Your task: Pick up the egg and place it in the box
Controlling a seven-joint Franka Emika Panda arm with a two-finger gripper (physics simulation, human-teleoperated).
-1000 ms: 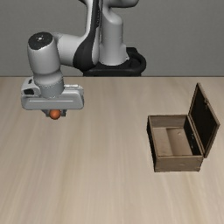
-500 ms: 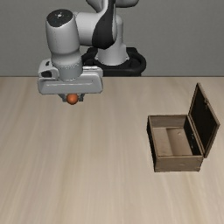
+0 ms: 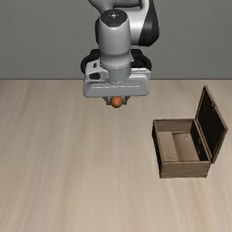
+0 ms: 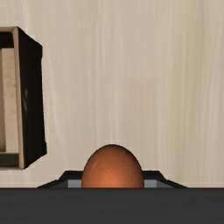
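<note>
A brown egg (image 3: 117,101) hangs above the wooden table, held under my gripper (image 3: 117,103), which is shut on it. In the wrist view the egg (image 4: 112,168) sits right between my fingers, whose tips are mostly hidden behind it. The open wooden box (image 3: 188,147) stands on the table toward the exterior view's right, its lid (image 3: 213,121) raised on the far right side. Seen from the wrist, one dark-rimmed end of the box (image 4: 19,96) lies off to the side of the egg, apart from it.
The light wooden table (image 3: 63,172) spreads wide around the box. My arm's base (image 3: 136,63) stands at the table's back edge, behind the gripper.
My hand has carried the egg across the table toward the exterior view's right, from the left side to near the middle, closer to the box. The box has not moved.
</note>
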